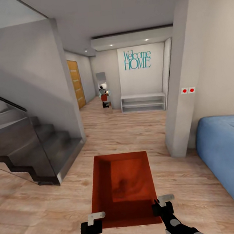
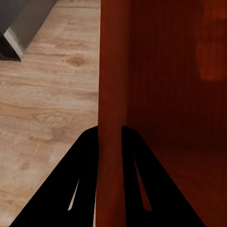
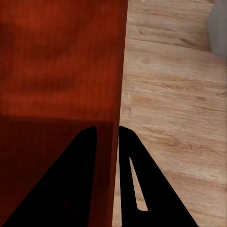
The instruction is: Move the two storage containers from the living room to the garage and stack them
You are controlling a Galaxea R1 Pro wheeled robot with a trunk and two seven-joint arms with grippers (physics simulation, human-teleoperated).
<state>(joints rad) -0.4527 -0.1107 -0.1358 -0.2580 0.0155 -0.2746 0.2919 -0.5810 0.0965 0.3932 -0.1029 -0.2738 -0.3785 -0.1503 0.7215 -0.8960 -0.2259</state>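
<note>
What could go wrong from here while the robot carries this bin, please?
The bin is held only by thin side walls, pinched by the left gripper and right gripper; it could slip or tilt. Ahead, the stairs and the wall corner narrow the way, so the wide load could clip them.

Both tools, left (image 1: 94,222) and right (image 1: 163,205), forward, clamped.
</note>
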